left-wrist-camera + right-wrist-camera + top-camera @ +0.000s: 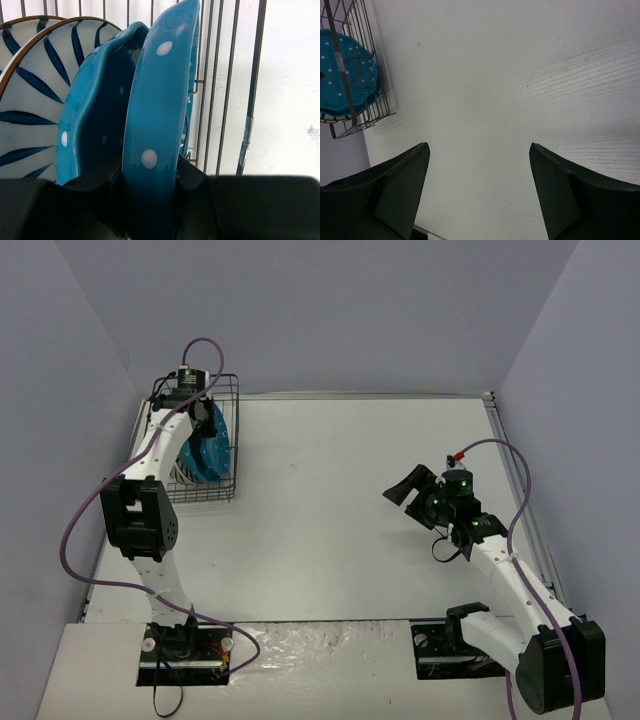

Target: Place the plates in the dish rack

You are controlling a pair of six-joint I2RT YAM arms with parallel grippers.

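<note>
Dish rack [236,440]: black wire, far-left corner of tabletop [340,460]. Standing on edge inside the rack, left to right: two striped plates [30,95], teal dotted plate [95,120], second teal plate [155,100] beside the rack's right wall, its rim pinched by left hand [150,195]. Right hand [412,490]: well right of rack, fingers wide, holding nothing.

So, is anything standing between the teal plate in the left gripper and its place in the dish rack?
Nothing visible. The left gripper holds the teal plate already inside the dish rack, between another teal plate and the wire wall.
</note>
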